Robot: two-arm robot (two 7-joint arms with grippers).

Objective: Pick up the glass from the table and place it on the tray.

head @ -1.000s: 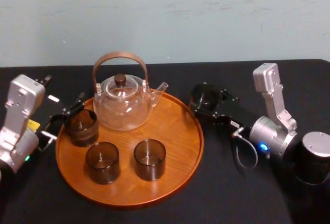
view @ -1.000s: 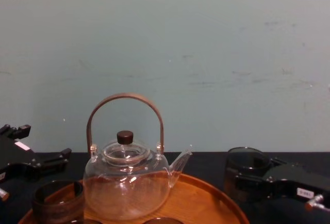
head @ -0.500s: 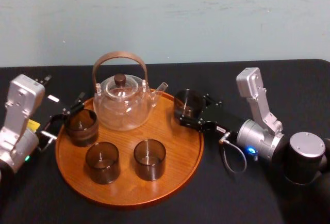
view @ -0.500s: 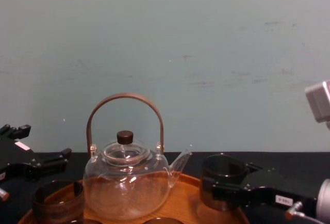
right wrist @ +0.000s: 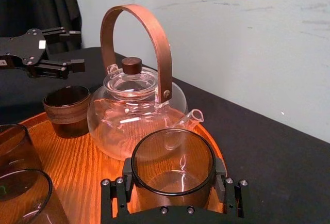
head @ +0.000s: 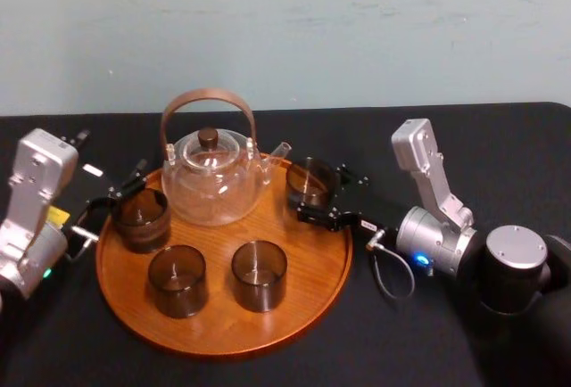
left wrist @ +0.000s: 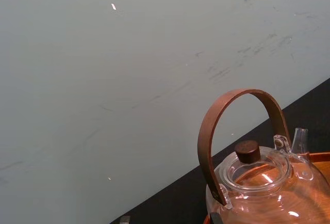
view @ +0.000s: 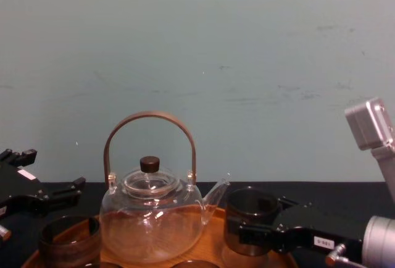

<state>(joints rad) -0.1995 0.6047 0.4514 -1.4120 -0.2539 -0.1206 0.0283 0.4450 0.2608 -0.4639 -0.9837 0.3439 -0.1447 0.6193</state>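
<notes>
1. The tray [head: 308, 262] is round, of orange-brown wood, with a low raised rim. It lies on the black desk [head: 500, 146] and carries the teapot [head: 212, 182] at its rear.
2. The teapot has a clear glass body, a brown arched handle and a dark lid knob. Its spout points to the robot's right. Whether it holds liquid cannot be told.
3. Three smoky tumblers stand upright on the tray.
   - The left tumbler [head: 140, 218] is just left of the teapot.
   - The front-left tumbler [head: 177, 280] and the front-right tumbler [head: 259, 274] are in front of the teapot, side by side and not touching.
4. The glass [head: 310, 182] is just right of the teapot, close to the spout tip and inside the tray's rim. It is upright with its mouth up. The tray's wood shows through its wall in the right wrist view. Whether its base touches the tray cannot be told.
5. The right hand [head: 317, 198] is clamped on the glass, with one finger on each side of its wall. Its arm reaches in from the right of the teapot.
6. The left hand [head: 111, 200] has its fingers apart and grips nothing. It is left of the teapot, just beside the left tumbler.
7. Markings:
   - The white label [view: 321, 241] on the right hand bears dark characters too small to read.
   - The white patch [view: 26, 174] on the left hand shows no legible writing.
</notes>
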